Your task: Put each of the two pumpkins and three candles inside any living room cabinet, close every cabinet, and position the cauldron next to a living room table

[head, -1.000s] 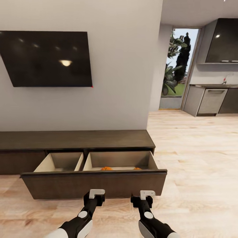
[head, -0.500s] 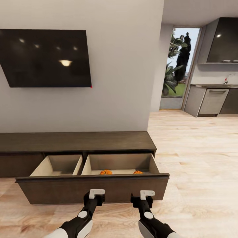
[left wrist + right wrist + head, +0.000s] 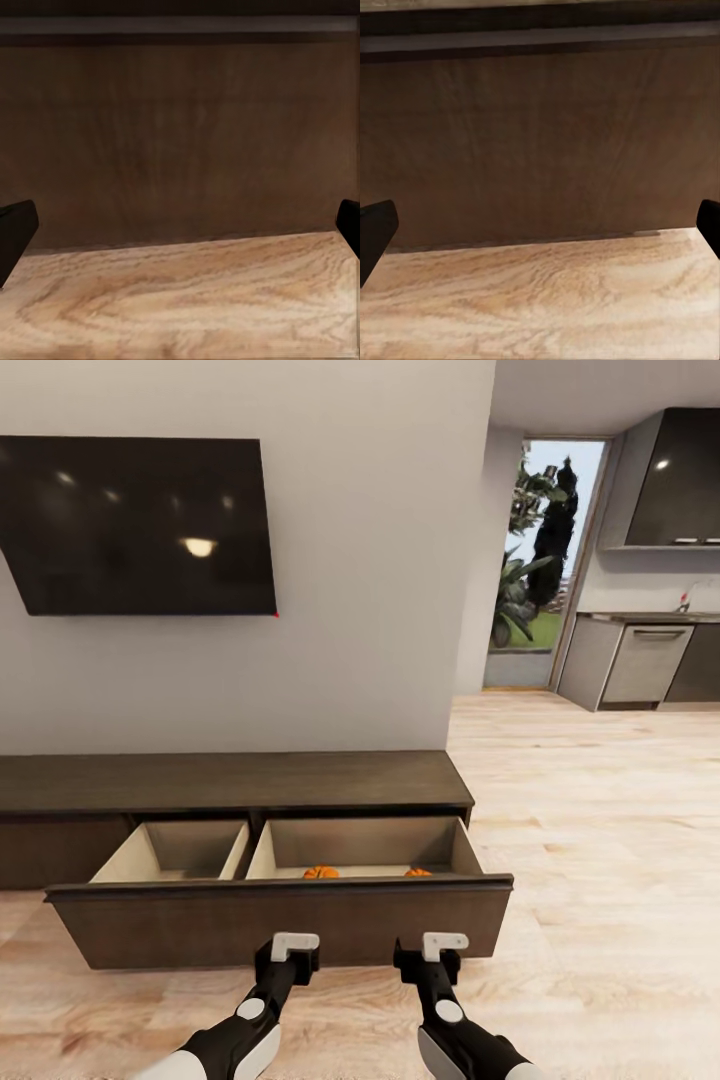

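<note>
The long dark brown cabinet [image 3: 230,780] stands against the wall under the TV, with its wide drawer [image 3: 280,925] pulled out. The tops of two orange pumpkins [image 3: 321,872] [image 3: 418,872] peek over the drawer front in the right compartment. The left compartment looks bare. My left gripper [image 3: 293,950] and right gripper [image 3: 432,952] hover just before the drawer front, both open and holding nothing. In both wrist views the black fingertips [image 3: 15,229] [image 3: 375,225] sit far apart, facing the drawer front [image 3: 180,135] [image 3: 540,142] above the wood floor. The candles, cauldron and table are out of view.
A black TV [image 3: 140,525] hangs on the grey wall above the cabinet. To the right, light wood floor [image 3: 600,830] runs toward a kitchen with grey units [image 3: 640,665] and a glass door [image 3: 540,560].
The whole picture has shifted, so the camera has moved slightly closer and the drawer front looks wider. Both arms keep their pose in front of the drawer.
</note>
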You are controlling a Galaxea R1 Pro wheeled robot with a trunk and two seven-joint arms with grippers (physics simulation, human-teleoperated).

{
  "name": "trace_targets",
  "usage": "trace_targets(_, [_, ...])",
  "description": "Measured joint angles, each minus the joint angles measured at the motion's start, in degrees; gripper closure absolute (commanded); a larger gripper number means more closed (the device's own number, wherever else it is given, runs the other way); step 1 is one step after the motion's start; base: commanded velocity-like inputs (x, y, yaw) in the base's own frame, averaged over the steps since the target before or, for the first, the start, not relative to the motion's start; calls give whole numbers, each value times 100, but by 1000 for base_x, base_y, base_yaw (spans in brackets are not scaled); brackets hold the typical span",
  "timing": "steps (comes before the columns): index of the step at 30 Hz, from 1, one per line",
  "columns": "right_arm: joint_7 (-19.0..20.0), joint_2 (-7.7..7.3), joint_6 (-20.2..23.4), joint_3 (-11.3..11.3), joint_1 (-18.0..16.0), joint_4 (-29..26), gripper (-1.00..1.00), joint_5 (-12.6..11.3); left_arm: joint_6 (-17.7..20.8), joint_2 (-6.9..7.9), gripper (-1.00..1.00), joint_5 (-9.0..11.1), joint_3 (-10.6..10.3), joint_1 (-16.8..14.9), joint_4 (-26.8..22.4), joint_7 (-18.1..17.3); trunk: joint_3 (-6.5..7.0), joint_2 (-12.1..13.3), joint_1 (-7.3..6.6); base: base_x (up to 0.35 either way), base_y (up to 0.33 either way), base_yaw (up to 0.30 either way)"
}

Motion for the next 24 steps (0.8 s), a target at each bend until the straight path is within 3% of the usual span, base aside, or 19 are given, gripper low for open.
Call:
trace_targets(5, [0,-3,-118,9,3,14,-100,14,12,-2,-100,1,0,0,0,-27,-90,-201,110,0,0,0])
trace_targets(14, [0,-4,-140,14,2,49,-100,-28,10,5,-100,14,6,0,-5,-20,-90,-202,110,8,0,0])
trace_targets(24, [0,-4,-134,14,2,67,-100,-36,14,6,-100,1,8,0,-1,-21,-90,-202,107,251,0,0])
